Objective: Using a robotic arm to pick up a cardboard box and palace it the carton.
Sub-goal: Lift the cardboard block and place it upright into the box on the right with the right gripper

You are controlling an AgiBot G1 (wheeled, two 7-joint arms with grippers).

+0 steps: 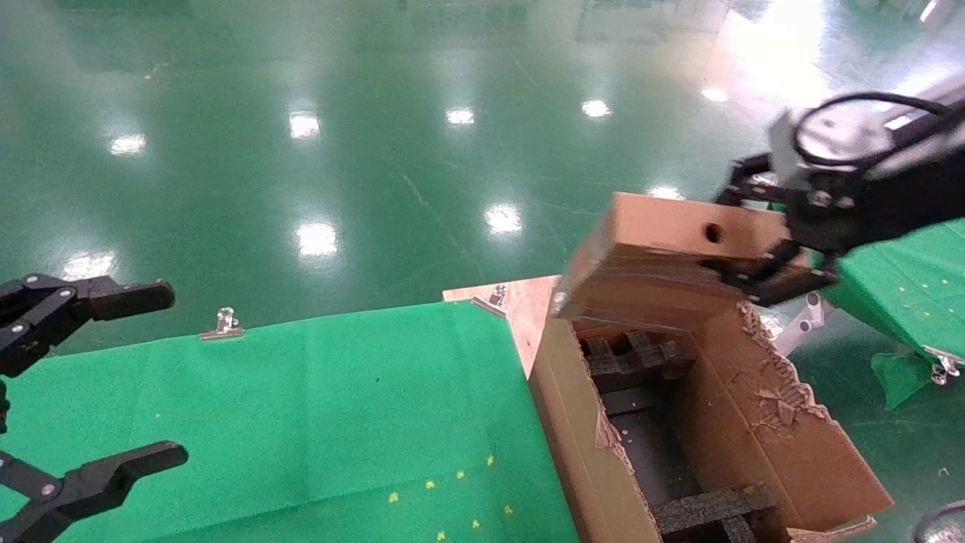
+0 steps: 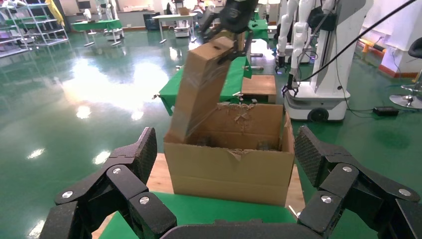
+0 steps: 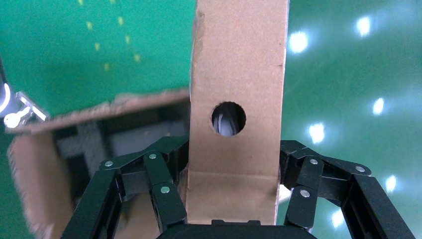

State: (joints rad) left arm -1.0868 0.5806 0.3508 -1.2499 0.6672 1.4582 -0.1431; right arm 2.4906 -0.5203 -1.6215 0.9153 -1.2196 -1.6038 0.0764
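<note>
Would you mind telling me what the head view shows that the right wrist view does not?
Head view only: the open left gripper parked over the green cloth, and the right arm.
Right wrist view only: a grey item seen through the box's hole.
Both: the right gripper shut on the box, held above the carton with black foam.

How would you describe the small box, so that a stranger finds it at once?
Find the large carton with torn flaps beside the green table. Above its far end, the right gripper holds the cardboard box in its jaws. Unlike the carton, it is small, closed, with a round hole.
</note>
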